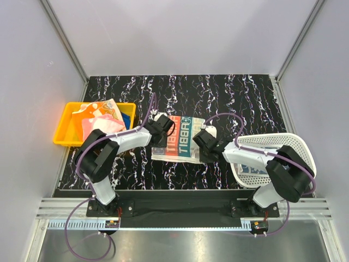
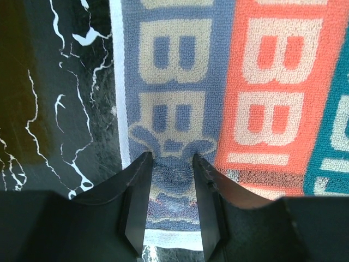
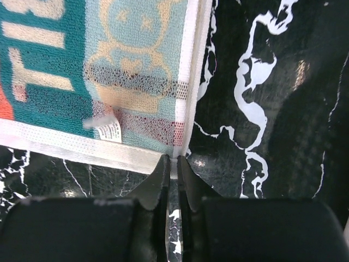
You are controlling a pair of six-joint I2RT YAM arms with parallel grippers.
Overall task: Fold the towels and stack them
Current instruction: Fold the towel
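Note:
A cartoon-printed towel (image 1: 180,139) in orange, teal and blue stripes lies flat on the black marbled table between my two arms. My left gripper (image 1: 162,128) is at its left edge. In the left wrist view the gripper (image 2: 171,158) is open, its fingers astride the blue stripe near a corner of the towel (image 2: 256,109). My right gripper (image 1: 203,136) is at the towel's right edge. In the right wrist view the gripper (image 3: 173,160) is shut on the white hem at a corner of the towel (image 3: 98,65). More towels lie in the tray: pink (image 1: 101,126), orange-white (image 1: 98,109), blue (image 1: 128,117).
A yellow plastic tray (image 1: 64,131) stands at the table's left side. A white mesh basket (image 1: 299,146) lies at the right, partly under my right arm. Grey walls enclose the table on three sides.

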